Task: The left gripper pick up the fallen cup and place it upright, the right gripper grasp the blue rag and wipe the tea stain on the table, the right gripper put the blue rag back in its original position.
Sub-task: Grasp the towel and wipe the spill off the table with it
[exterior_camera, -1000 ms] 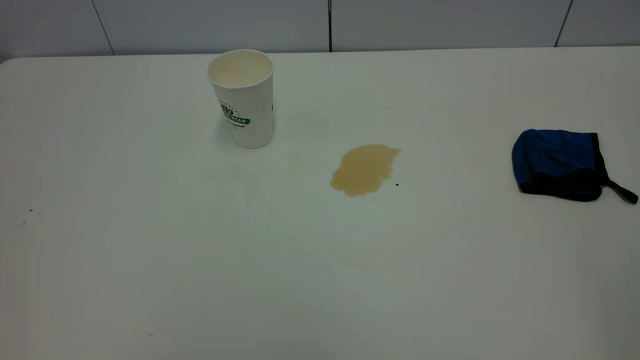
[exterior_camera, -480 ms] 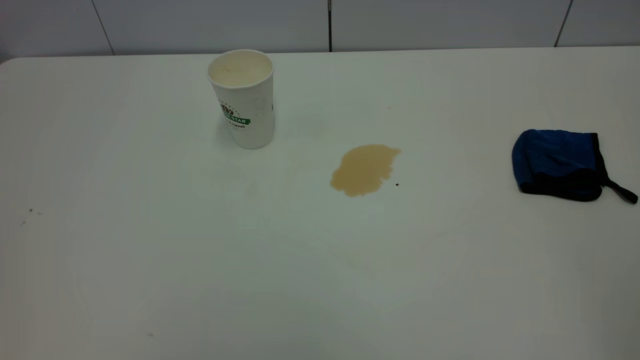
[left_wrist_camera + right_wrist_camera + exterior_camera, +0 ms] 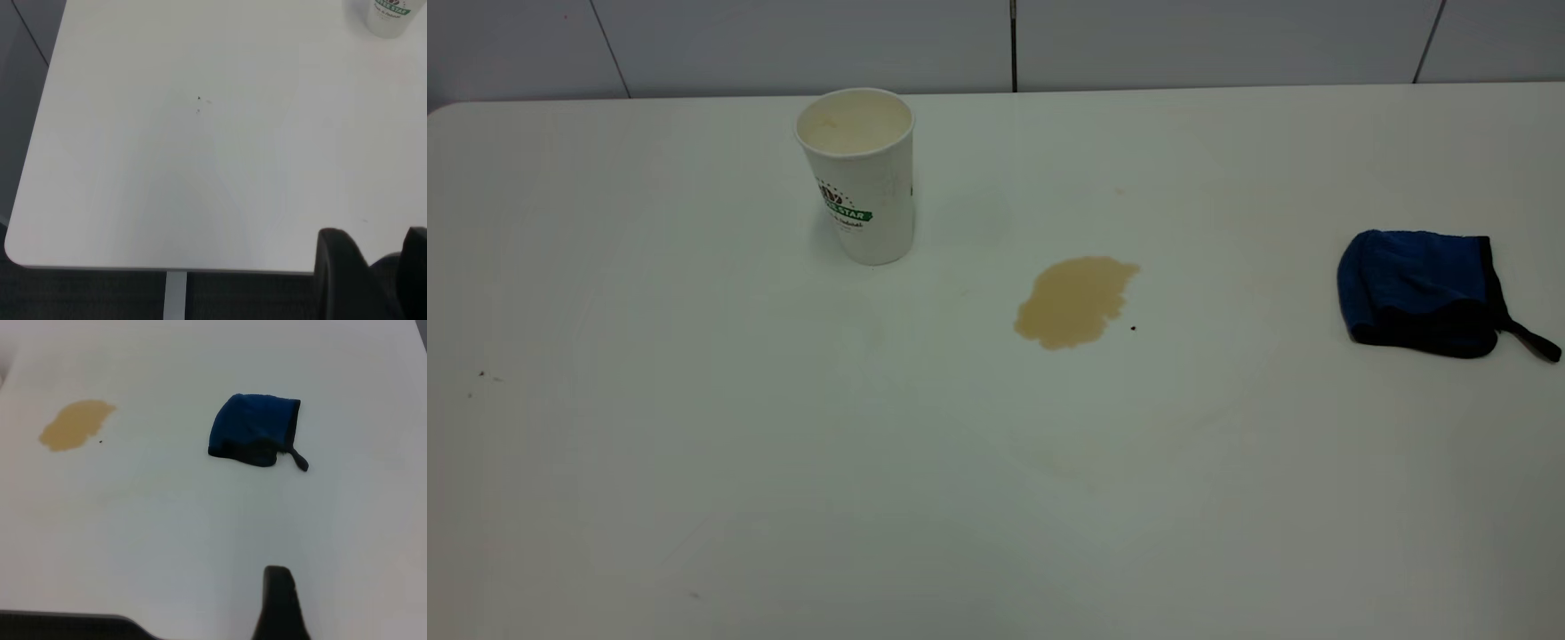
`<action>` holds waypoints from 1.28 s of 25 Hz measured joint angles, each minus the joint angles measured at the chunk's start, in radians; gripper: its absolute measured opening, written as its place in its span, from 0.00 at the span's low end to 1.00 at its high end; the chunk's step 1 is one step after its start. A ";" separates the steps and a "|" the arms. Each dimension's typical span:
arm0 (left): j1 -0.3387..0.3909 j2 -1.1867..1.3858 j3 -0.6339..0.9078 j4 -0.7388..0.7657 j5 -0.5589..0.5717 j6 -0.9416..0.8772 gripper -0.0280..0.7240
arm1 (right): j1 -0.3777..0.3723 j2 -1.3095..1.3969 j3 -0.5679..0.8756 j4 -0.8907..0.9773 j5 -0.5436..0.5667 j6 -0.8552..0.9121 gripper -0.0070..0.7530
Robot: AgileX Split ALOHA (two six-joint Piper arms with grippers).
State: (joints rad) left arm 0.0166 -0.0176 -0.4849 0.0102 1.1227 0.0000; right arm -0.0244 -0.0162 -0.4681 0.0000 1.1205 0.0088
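The white paper cup with a green logo stands upright at the back left of the table; its base also shows in the left wrist view. The light brown tea stain lies mid-table, right of the cup. The blue rag sits bunched at the far right, its black strap pointing right. Neither gripper appears in the exterior view. My left gripper hangs open and empty near the table's front left corner, far from the cup. My right gripper shows only as one dark part, well short of the rag.
A tiny black speck lies just right of the stain. A few small dark specks mark the left side. The table's rounded corner and edge are close to the left gripper. A tiled wall runs behind.
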 joint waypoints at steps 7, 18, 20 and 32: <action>0.000 0.000 0.000 0.000 0.000 0.000 0.36 | 0.000 0.000 0.000 0.000 0.000 0.000 0.78; 0.000 0.000 0.000 0.000 0.000 0.000 0.36 | 0.000 0.294 -0.134 0.024 -0.093 0.008 0.84; 0.000 0.000 0.000 0.000 0.000 0.000 0.36 | 0.000 0.454 -0.171 0.026 -0.143 0.025 0.88; 0.000 0.000 0.000 0.000 0.000 0.000 0.36 | 0.000 1.334 -0.391 0.146 -0.435 -0.076 0.97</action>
State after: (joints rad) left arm 0.0166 -0.0176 -0.4849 0.0102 1.1227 0.0000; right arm -0.0244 1.3182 -0.8595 0.1461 0.6853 -0.0677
